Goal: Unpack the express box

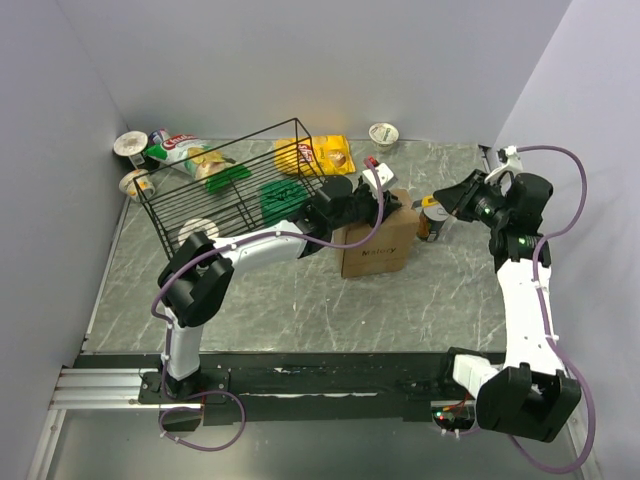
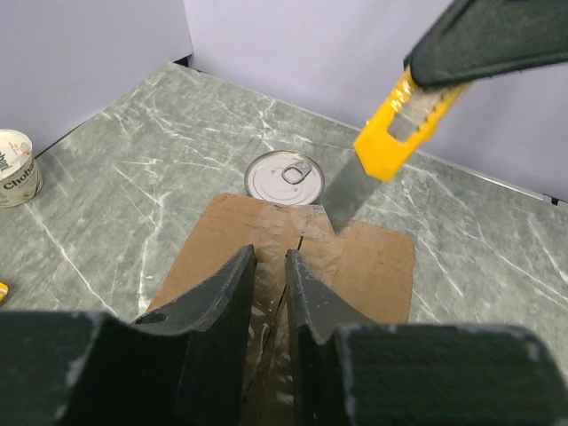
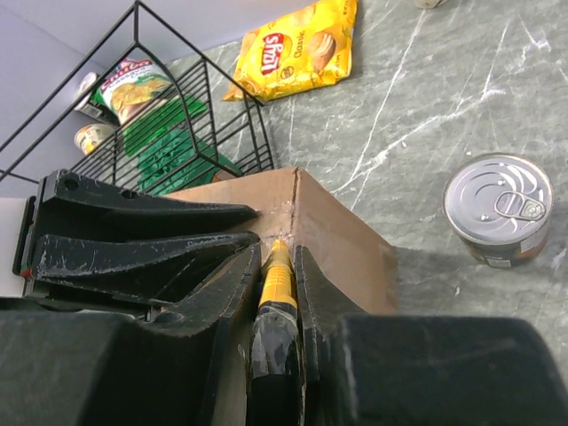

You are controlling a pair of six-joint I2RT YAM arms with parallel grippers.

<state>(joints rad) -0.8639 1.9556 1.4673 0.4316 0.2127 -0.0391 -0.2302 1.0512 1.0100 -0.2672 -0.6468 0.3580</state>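
The express box (image 1: 376, 246), a brown carton with a taped top seam, stands mid-table. My left gripper (image 2: 271, 257) rests over the seam on the box top (image 2: 373, 266). Its fingers are open by a narrow gap, and nothing shows between them. My right gripper (image 3: 277, 248) is shut on a yellow utility knife (image 3: 278, 284). The knife's blade (image 2: 344, 193) touches the far edge of the box top at the seam. In the top view the left gripper (image 1: 378, 190) sits on the box and the right gripper (image 1: 442, 200) comes in from the right.
A tin can (image 1: 432, 218) stands just right of the box. A black wire basket (image 1: 240, 185) holding green packets lies to the left. A yellow chips bag (image 1: 322, 155) and a small cup (image 1: 383, 133) sit behind. More snacks and cups crowd the back left corner.
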